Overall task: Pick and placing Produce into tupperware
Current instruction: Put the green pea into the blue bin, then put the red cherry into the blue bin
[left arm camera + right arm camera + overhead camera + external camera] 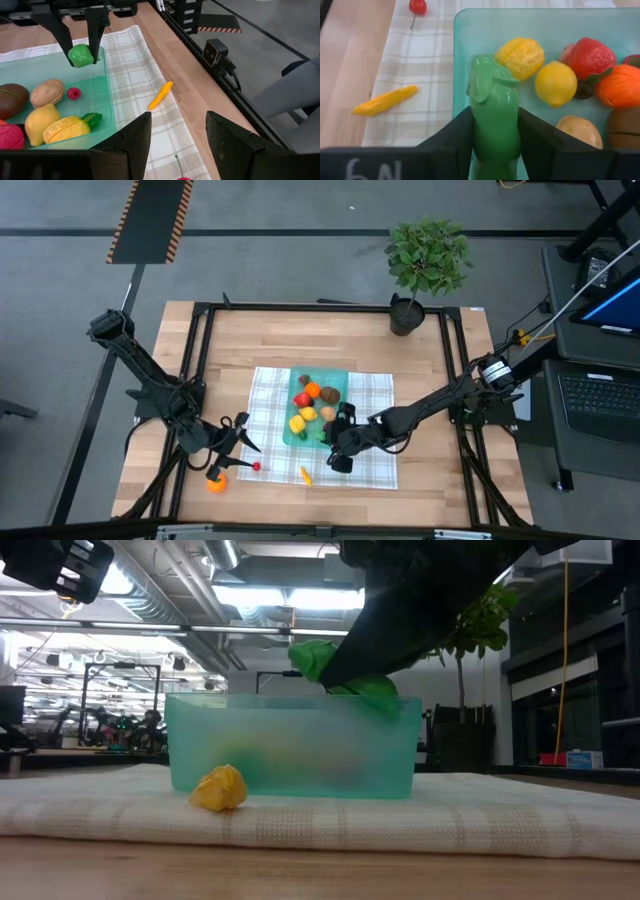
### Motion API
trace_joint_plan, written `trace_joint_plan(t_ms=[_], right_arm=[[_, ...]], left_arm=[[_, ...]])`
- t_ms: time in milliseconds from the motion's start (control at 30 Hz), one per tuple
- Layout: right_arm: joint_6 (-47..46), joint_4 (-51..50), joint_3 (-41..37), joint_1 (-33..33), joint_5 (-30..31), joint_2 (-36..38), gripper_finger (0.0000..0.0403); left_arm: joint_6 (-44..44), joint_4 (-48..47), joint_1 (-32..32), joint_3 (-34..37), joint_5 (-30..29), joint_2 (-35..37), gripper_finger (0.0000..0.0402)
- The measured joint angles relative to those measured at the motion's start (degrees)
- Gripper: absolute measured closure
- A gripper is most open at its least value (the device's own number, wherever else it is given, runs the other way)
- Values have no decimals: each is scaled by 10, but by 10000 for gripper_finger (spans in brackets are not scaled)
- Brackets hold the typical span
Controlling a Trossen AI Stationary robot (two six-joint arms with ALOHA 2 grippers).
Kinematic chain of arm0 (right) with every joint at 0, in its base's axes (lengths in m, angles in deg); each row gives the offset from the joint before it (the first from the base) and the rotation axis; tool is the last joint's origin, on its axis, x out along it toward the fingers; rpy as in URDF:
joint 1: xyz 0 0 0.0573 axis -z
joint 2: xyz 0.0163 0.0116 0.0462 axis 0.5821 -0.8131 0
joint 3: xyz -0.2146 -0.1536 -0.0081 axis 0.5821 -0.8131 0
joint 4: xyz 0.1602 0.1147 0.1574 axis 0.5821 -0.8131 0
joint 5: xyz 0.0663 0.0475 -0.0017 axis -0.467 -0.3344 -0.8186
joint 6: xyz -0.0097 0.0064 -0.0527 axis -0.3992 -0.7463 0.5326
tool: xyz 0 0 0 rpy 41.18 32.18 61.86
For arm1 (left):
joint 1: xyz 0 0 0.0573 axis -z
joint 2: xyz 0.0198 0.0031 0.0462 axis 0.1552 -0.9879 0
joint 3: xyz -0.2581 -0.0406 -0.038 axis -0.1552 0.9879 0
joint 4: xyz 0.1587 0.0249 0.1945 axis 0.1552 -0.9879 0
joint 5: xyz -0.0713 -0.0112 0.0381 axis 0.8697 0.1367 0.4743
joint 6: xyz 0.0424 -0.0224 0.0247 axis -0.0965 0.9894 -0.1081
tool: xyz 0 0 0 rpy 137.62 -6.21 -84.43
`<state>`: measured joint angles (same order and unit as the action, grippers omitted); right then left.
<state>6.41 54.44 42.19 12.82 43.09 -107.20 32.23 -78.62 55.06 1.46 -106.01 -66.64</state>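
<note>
Right gripper (495, 145) is reached low over the teal tupperware's (340, 380) near edge, fingers pinched on a green toy vegetable (492, 115). Left gripper (240, 442), fingers spread and empty, is parked beside the checked cloth (375, 465).

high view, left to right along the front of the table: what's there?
Left hand → orange piece on the bare wood → cherry → yellow-orange piece on the checked cloth → right hand, holding a green piece over the tupperware.
</note>
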Motion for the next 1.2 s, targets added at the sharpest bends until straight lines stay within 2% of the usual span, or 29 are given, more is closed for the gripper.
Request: trace_joint_plan(t_ms=[333,633,700,833,900,1200], right_arm=[[12,55,0,1,0,1,216],[39,27,27,-6,11,38,208],[45,33,18,-19,51,53,207],[58,97,-36,-65,210,63,207],[71,125,-55,-89,263,63,207],[68,178,-66,-124,274,63,213]], left_arm=[[0,0,0,0,0,0,223],[0,0,0,0,0,0,223],[0,0,0,0,0,0,223],[0,0,0,0,0,0,223],[1,0,1,0,1,0,223],[3,1,1,0,2,0,223]])
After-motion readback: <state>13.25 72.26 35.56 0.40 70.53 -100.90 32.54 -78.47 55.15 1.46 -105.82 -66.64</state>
